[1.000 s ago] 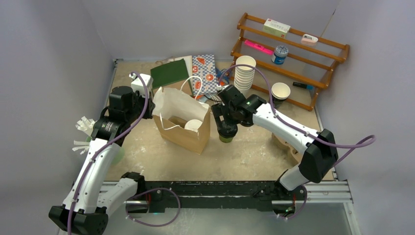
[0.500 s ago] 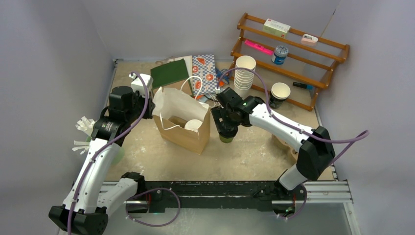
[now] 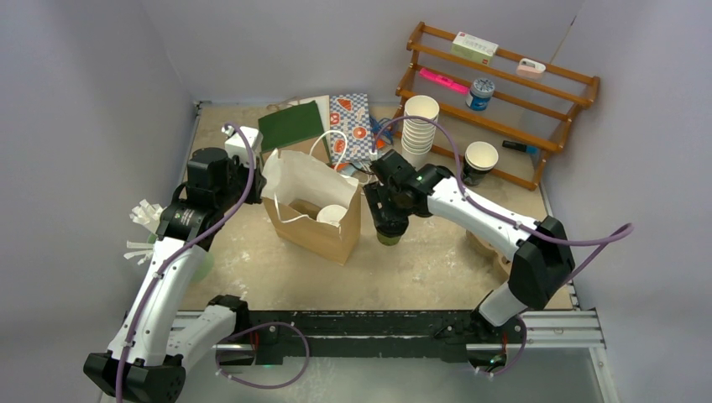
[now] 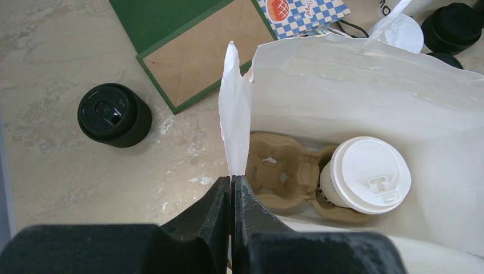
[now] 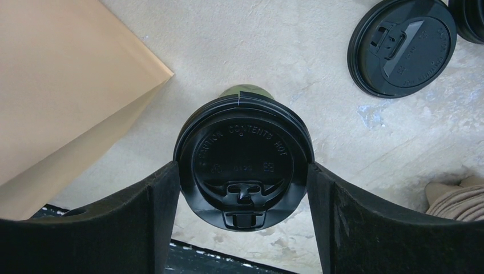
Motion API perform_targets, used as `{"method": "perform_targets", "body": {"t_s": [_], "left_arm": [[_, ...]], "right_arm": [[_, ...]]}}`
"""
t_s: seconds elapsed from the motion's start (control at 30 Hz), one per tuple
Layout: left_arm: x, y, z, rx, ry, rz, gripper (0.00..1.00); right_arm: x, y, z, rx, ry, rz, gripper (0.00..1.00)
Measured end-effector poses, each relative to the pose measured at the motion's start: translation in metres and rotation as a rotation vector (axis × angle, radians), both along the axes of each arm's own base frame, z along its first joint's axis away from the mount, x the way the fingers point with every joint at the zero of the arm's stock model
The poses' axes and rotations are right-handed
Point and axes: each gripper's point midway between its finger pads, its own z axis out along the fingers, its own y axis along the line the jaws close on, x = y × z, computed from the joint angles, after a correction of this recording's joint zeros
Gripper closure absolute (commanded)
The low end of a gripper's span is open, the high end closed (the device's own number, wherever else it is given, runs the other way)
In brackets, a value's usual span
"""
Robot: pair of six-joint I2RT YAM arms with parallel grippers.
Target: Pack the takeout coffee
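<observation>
Two pincers, both mine, both engaged.

L pincer (image 4: 232, 191): jaws pinched flat on the near rim of the brown paper bag w/ white inside (image 4: 354, 68), no gap between the fingers. The bag stands open on the beige stone-look table (image 4: 45, 171).

In the bag, at the bottom: small paper cup w/ round white plastic lid (image 4: 368, 174), upright. It's seated in one socket of a brown moulded-pulp cup carrier (image 4: 274, 168).

R pincer (image 5: 244, 171): spread wide around the green paper cup w/ round black plastic lid (image 5: 242, 142), pads touching the lid rim on both sides. That cup is upright on the table, outside the bag, just beside the bag's brown outer corner. Top view puts it just R of the bag, under my R wrist.

Misc: a loose black plastic lid (image 5: 402, 45) lies flat on the table, apart from the green cup. An all-black lidded cup (image 4: 114, 114) stands on the table L of the bag, near a flat green-and-brown paper envelope (image 4: 171, 51).
</observation>
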Motion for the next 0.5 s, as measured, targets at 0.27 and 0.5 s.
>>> {"method": "perform_targets", "body": {"t_s": [0.27,0.5], "left_arm": [[0.000,0.000,0.000,0.000,0.000,-0.001,0.92],[-0.004,-0.003,-0.003,-0.006,0.018,-0.016,0.70]], "right_arm": [[0.008,0.000,0.048,0.002,-0.046,-0.013,0.36],[0.029,0.005,0.174,0.127,-0.283,0.006,0.36]]}}
